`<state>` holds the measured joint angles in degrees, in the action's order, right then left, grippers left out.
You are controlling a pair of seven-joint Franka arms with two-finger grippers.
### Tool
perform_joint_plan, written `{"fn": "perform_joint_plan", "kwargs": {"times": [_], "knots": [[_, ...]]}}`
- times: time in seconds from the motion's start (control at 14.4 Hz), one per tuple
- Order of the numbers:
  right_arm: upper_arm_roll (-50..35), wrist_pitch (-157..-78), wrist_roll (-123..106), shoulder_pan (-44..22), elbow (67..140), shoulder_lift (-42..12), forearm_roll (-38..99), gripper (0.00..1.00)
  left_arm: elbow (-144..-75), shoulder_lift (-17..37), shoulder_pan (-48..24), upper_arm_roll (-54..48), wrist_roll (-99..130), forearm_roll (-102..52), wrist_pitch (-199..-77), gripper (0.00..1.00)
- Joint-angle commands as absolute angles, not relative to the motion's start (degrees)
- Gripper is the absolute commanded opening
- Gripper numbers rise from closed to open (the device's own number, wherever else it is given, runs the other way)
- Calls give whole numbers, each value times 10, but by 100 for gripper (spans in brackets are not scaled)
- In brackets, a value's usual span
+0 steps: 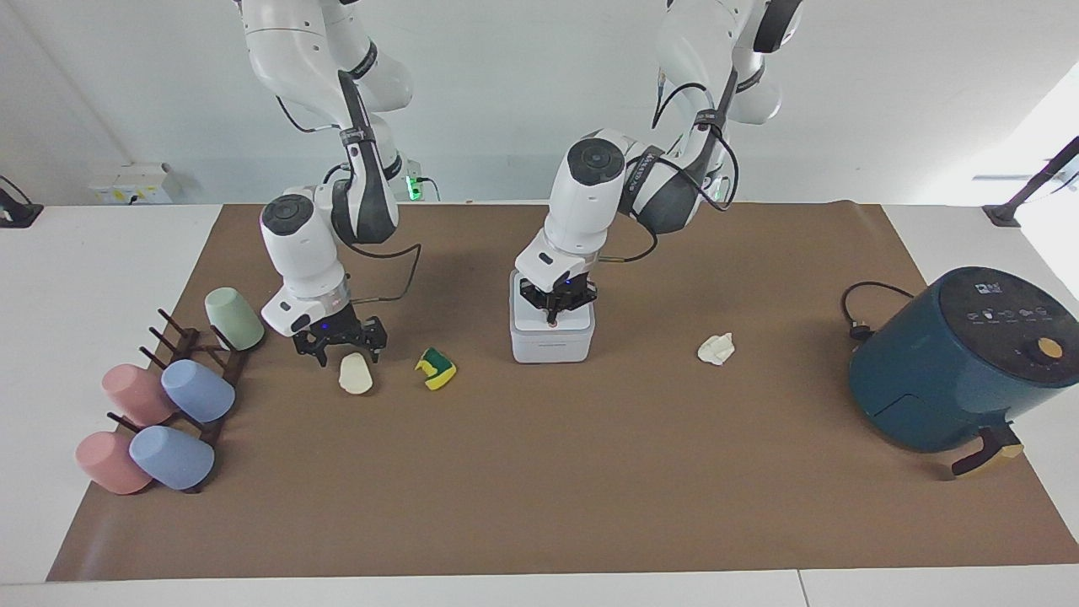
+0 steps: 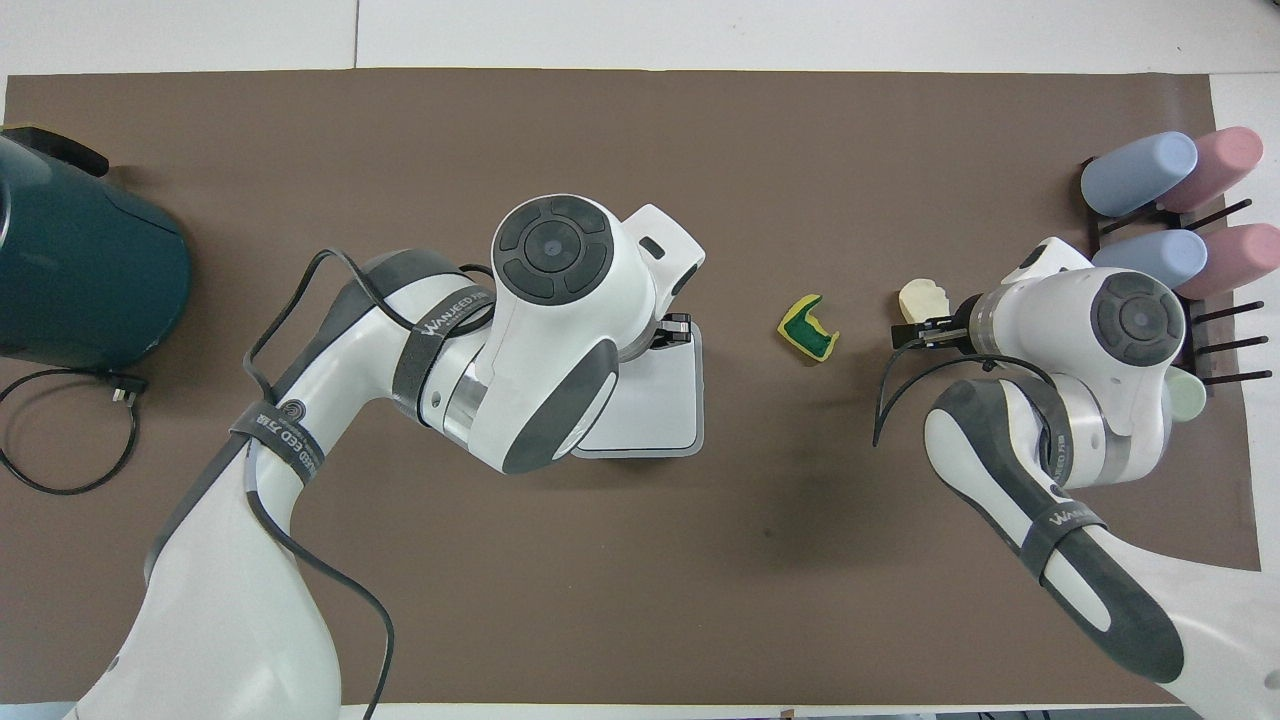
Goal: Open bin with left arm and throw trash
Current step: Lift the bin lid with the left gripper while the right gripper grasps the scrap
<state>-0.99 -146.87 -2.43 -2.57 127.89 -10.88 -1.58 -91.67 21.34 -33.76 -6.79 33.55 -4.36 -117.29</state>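
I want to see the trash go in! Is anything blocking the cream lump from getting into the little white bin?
Yes: the small white cube-shaped plastic bin has its lid shut. The green-and-yellow spongy scrap lies between it and the cream oval lump.
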Motion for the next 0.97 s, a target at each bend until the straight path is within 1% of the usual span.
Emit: {"fn": "perform_joint_plan", "kwargs": {"times": [0.0, 0.07, 0.14, 0.21, 0.28, 0.49, 0.63, 0.76, 0.9], "knots": [[-12, -1505, -64, -20, 1285, -119, -16, 100, -923, 218, -346, -60, 340, -44, -1191, 0], [-12, -1524, -64, -21, 1285, -122, -17, 95, -925, 218, -346, -60, 340, -44, -1192, 0], [-12, -1528, -65, -21, 1285, -122, -17, 82, -925, 218, -346, -60, 340, -43, -1191, 0], [-12, -1528, -65, -21, 1285, -123, -17, 48, -926, 218, -346, -60, 340, -43, -1192, 0], [-12, -1529, -64, -21, 1282, -123, -17, 0, -929, 218, -346, -60, 340, -31, -1193, 0], [-15, -1528, -61, -22, 1276, -125, -17, 0, -946, 217, -347, -60, 340, -25, -1201, 0], [-16, -1521, -60, -21, 1276, -113, -16, 0, -951, 217, -351, -60, 340, -22, -1206, 0], [-16, -1500, -60, -21, 1276, -88, -16, 0, -968, 217, -358, -60, 341, -14, -1222, 0], [-16, -1457, -59, -22, 1274, -52, -16, 0, -980, 217, -359, -60, 341, -5, -1234, 0]]}}
